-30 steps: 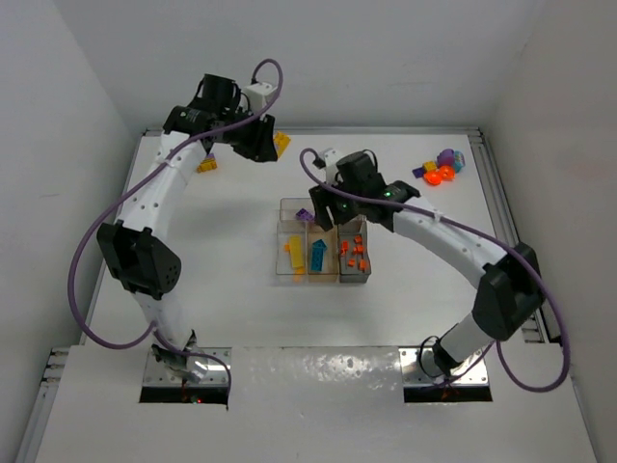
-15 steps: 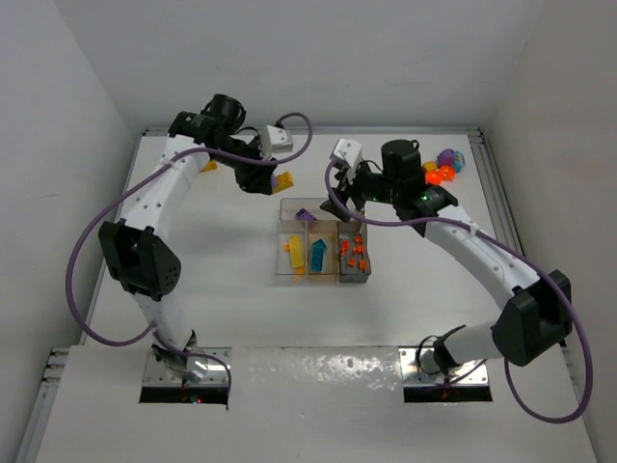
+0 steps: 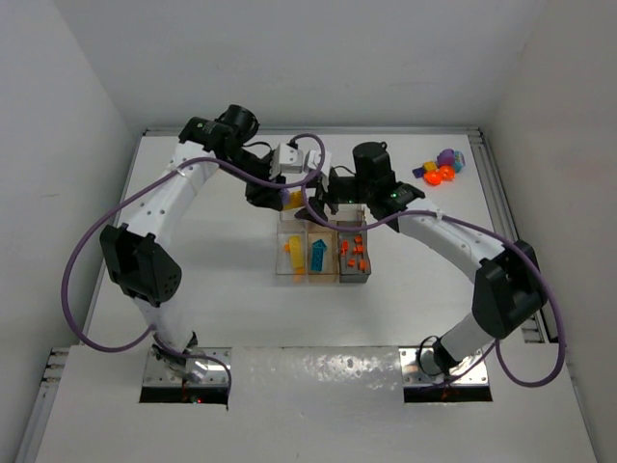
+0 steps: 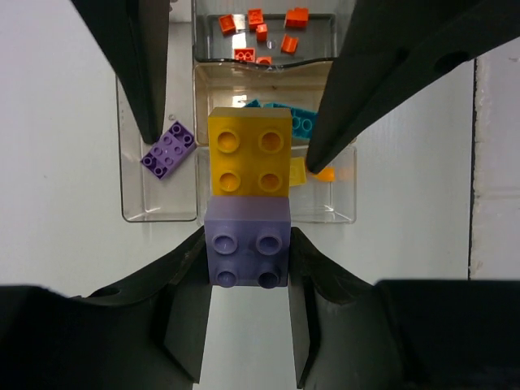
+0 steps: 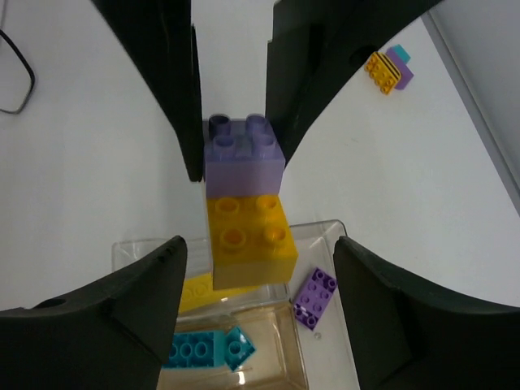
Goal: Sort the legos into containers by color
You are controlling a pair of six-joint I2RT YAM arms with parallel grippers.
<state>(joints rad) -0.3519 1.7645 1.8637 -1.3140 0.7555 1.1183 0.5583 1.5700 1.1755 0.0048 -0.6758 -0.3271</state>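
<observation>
My left gripper (image 4: 248,264) is shut on the purple half of a two-block stack, a purple block (image 4: 248,252) joined to a yellow block (image 4: 249,150). It holds the stack above the far end of the clear tray (image 3: 307,279). My right gripper (image 5: 260,301) is open, with one finger on each side of the yellow block (image 5: 248,244) and not touching it. In the top view the two grippers, left (image 3: 282,196) and right (image 3: 318,203), meet over the tray. A small purple brick (image 5: 314,296) lies in the wide section. The narrow sections hold yellow (image 3: 294,253), teal (image 3: 318,256) and orange-red (image 3: 354,253) bricks.
A cluster of loose purple, orange and translucent orange pieces (image 3: 442,169) lies at the back right. A small orange, teal and purple piece (image 5: 388,69) lies on the table beyond the left gripper. White walls enclose the table.
My left gripper has carried the yellow and purple stack toward me to the tray's far end. My right gripper has swung back left and now straddles the stack.
</observation>
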